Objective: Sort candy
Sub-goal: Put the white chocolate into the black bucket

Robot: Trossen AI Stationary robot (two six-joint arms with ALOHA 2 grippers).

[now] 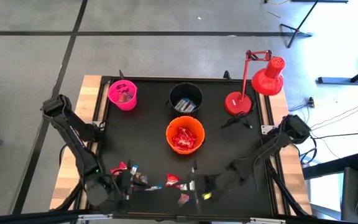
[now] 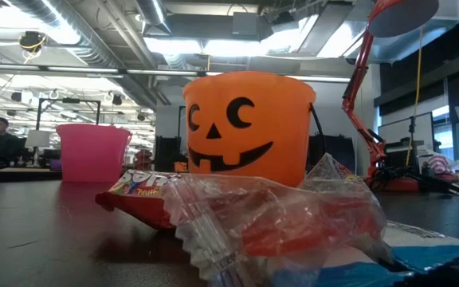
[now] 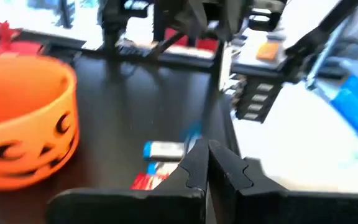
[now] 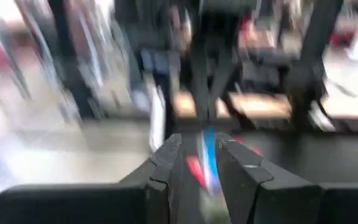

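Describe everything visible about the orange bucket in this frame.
The orange bucket looks like plastic, with a black jack-o'-lantern face and a dark handle. It stands upright near the middle of the black table, in front of the black bucket. Red-wrapped candy fills its bottom. No gripper touches it.

An orange plastic bucket [image 1: 185,138] with a black jack-o'-lantern face sits mid-table, filled with red wrappers. Far left stands a pink plastic bucket [image 1: 123,95]; far centre, a black plastic bucket [image 1: 186,98] holding blue-and-white bars. A bright red desk lamp [image 1: 253,87] stands far right. The black tabletop [image 1: 148,137] has pale wood edges. Red, blue and white wrapped candy [image 1: 173,180] lies scattered along the near edge.
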